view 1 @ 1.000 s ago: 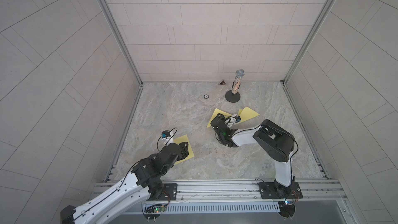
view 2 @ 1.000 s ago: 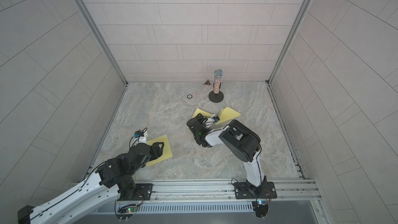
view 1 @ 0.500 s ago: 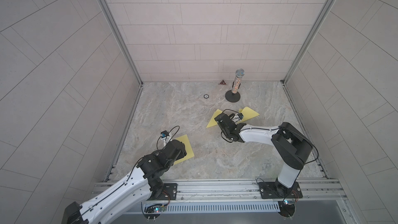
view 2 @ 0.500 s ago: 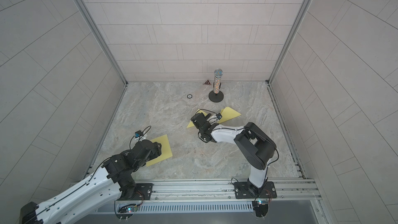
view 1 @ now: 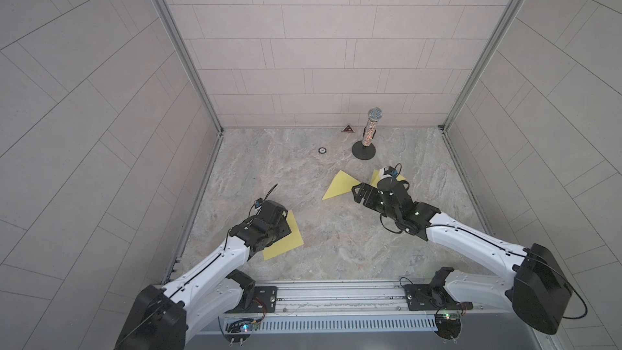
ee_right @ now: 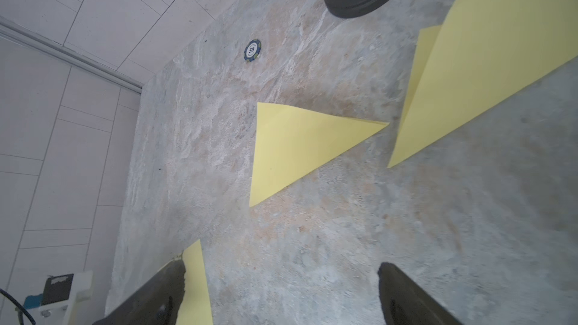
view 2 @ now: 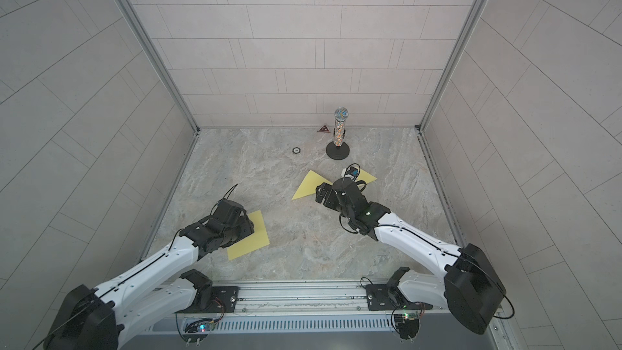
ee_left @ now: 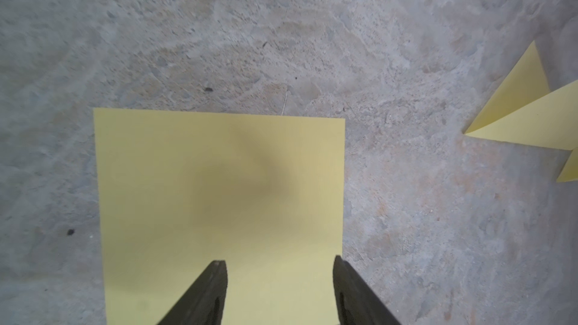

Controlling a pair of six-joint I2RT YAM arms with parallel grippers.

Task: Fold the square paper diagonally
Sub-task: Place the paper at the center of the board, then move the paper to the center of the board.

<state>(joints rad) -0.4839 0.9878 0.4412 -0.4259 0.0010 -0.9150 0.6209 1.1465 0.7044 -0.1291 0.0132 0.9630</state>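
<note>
Over paper (ee_left: 219,189), left wrist shows fingers (ee_left: 206,292) apart.

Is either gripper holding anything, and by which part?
Nothing is held. The left gripper stands open over the flat square paper; the right gripper is open over the table.

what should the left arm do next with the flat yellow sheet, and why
Probably lower the left gripper onto a corner of the square paper and pinch it, ready to lift that corner toward the opposite one. The sheet lies flat and unfolded, the jaws stand apart above it holding nothing, and the folded triangles nearby look finished.
</note>
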